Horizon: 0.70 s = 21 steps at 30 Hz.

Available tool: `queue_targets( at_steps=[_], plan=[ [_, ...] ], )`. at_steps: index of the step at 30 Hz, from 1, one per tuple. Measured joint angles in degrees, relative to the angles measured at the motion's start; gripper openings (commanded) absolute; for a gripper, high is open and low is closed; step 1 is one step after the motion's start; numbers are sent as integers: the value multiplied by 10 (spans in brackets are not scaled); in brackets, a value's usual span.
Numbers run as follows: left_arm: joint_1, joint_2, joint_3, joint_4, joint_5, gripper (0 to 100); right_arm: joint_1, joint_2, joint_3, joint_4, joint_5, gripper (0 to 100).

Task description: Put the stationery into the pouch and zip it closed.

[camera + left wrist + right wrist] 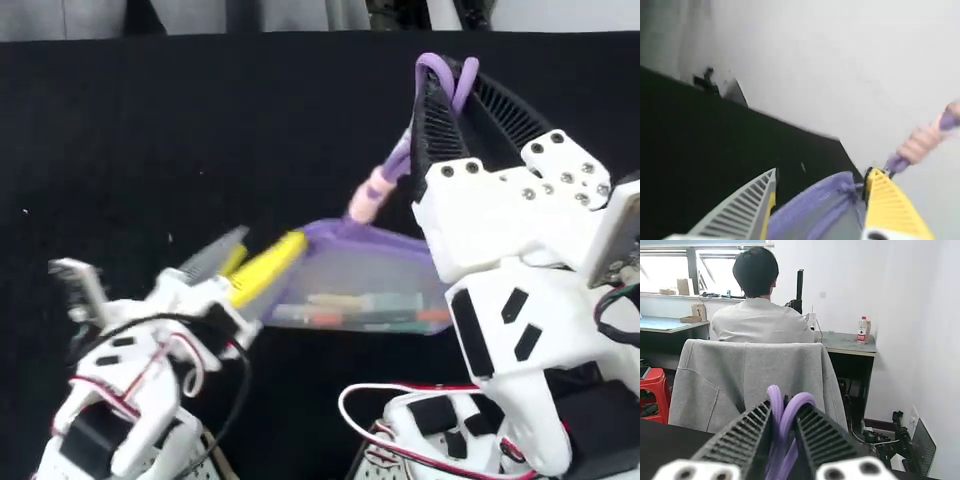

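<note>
A translucent pouch with a purple zip edge hangs tilted above the black table. Several pens and other stationery lie inside it. My left gripper, with one grey and one yellow finger, is part open at the pouch's left end. In the left wrist view the purple pouch edge fills the gap in the left gripper. A purple cord with a pink bead rises from the zip. My right gripper is shut on the cord's loop, high above the pouch. The cord sticks out of the right gripper in its wrist view.
The black table stretches behind and left of the pouch. Its far edge faces a grey chair. Both arm bases with red and white cables crowd the near edge.
</note>
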Motion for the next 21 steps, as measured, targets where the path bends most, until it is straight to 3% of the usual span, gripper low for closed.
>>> queue_targets(
  at_steps=[6,9,15,21],
  plan=[
    [-198,0,-28,40,0,286,0,0,0,0,0,11],
    [-258,0,-28,96,-17,286,0,0,0,0,0,11],
    [-274,0,11,196,-134,286,0,0,0,-4,0,11],
    [-274,5,127,193,-149,286,0,0,0,-4,0,11]
  ],
)
